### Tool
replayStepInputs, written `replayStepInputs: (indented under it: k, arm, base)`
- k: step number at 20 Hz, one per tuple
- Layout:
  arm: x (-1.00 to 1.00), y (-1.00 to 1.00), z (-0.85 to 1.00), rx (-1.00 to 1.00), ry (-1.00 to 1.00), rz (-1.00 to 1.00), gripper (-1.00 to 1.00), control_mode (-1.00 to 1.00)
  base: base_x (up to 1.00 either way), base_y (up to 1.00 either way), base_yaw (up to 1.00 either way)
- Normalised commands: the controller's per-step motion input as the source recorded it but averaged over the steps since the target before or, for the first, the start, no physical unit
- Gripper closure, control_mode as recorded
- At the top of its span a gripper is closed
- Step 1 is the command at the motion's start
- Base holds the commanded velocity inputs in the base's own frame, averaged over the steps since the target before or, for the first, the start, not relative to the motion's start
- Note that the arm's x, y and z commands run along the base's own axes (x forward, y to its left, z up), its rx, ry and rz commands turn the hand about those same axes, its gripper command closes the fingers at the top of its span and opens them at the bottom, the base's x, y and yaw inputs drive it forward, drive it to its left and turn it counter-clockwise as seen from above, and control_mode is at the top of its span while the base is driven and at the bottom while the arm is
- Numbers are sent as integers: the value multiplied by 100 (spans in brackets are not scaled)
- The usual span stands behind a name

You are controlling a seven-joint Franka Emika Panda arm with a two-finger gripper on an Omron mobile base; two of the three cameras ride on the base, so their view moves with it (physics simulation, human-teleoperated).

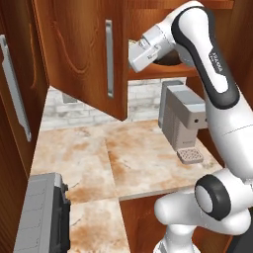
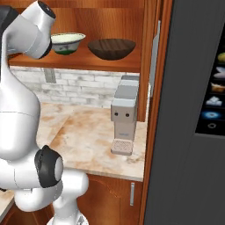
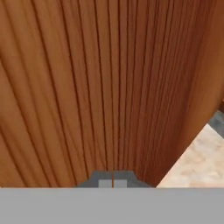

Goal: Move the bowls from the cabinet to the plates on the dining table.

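The white arm (image 1: 217, 74) bears small dark unreadable lettering.

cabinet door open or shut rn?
Open. The cabinet door is swung out over the counter, and both bowls, cream and brown, sit exposed on the shelf.

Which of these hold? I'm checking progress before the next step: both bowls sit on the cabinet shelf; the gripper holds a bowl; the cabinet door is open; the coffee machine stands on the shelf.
1. Cream bowl and brown bowl sit on the cabinet shelf: true.
2. The gripper holds a bowl: false; it is shut on nothing, facing wood.
3. The cabinet door is open: true.
4. The coffee machine stands on the shelf: false; it stands on the counter.
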Motion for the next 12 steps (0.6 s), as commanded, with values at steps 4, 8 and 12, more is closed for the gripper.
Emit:
replayStepInputs:
  k: [4,8,12]
  arm:
    - [-12,64,-10,-1,0,6,100,-100]
    - [-3,61,-13,0,0,7,100,-100]
    - [0,55,-13,0,0,8,100,-100]
  base:
    - [0,0,0]
    - [0,0,0]
    - [0,0,0]
